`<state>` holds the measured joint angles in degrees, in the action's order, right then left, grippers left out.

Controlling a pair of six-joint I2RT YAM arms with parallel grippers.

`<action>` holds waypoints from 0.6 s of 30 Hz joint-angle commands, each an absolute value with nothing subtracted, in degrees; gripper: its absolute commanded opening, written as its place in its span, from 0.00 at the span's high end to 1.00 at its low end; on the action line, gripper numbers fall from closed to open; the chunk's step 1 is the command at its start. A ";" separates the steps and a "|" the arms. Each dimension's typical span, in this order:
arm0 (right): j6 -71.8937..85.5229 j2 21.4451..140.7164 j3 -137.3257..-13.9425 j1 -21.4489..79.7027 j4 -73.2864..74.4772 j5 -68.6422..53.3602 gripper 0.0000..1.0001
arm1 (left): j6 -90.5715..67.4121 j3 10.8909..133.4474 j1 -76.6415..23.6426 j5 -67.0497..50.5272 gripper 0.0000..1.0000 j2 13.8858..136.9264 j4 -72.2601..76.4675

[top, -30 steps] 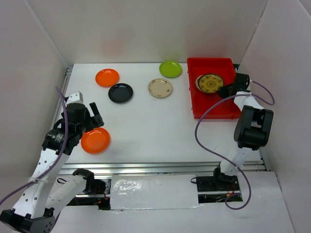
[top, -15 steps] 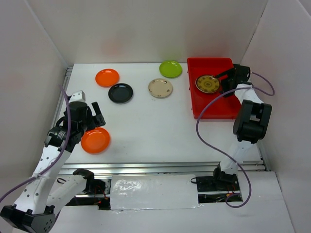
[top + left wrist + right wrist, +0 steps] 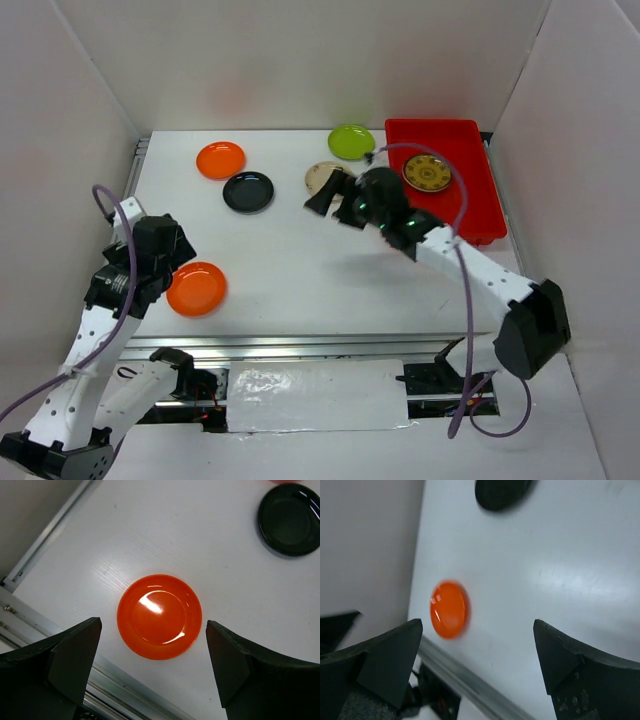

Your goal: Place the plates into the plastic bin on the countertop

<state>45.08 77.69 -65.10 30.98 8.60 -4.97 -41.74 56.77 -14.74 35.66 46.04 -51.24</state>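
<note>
1. 1 white countertop (image 3: pixel 300 260) fills the scene, with white walls on 3 sides and a metal rail (image 3: pixel 330 345) along the near edge.
2. 1 bright red plastic bin (image 3: pixel 475 200), rectangular with low walls, sits in the far right corner. The right arm crosses over its near left corner.
3. 2 arms are out over the surface. The right arm reaches diagonally from the near right to the middle. The right gripper (image 3: pixel 478 625) is spread wide with nothing between its fingers, and it hangs above a cream plate.
4. The left gripper (image 3: pixel 152 624) is also spread wide and holds nothing. In the left wrist view its 2 fingers frame the near orange plate below it.
5. 6 plates show, all small, round and shallow:
   - The brown-gold patterned plate (image 3: pixel 427 173) lies flat inside the bin, toward its far end.
   - The lime green plate (image 3: pixel 351 140) lies just left of the bin at the far edge.
   - The cream plate (image 3: pixel 320 176) lies near the lime one, and the right gripper hides part of it.
   - The black plate (image 3: pixel 248 191) lies left of the cream one.
   - The far orange plate (image 3: pixel 220 159) lies just beyond the black one.
   - The near orange plate (image 3: pixel 196 288) is glossy and lies alone at the near left, close to the rail.
6. 5 of the 6 lie on the countertop outside the bin, none stacked, but the far orange and black ones touch.
</note>
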 commanded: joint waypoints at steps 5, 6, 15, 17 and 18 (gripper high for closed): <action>51.41 101.66 -68.86 52.81 -1.85 -8.35 0.00 | -54.41 61.18 -14.50 50.80 0.01 42.54 -61.44; 52.90 104.47 -70.73 54.13 -2.19 -8.78 0.01 | -53.19 60.74 -14.59 50.19 0.01 41.41 -60.39; 59.05 128.75 -93.59 58.80 2.54 -16.08 0.08 | -49.92 60.12 -14.68 46.85 0.01 42.72 -57.48; 60.72 130.95 -94.74 58.80 2.03 -16.96 0.12 | -49.57 59.94 -14.59 46.85 0.01 42.37 -57.31; 62.04 131.48 -95.09 58.45 2.37 -17.40 0.13 | -49.40 59.85 -14.50 46.67 0.01 41.93 -56.87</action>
<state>57.93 128.88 -92.86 59.22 0.95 -15.03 -49.74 59.40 -14.74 46.22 42.68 -58.50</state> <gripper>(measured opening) 0.882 0.993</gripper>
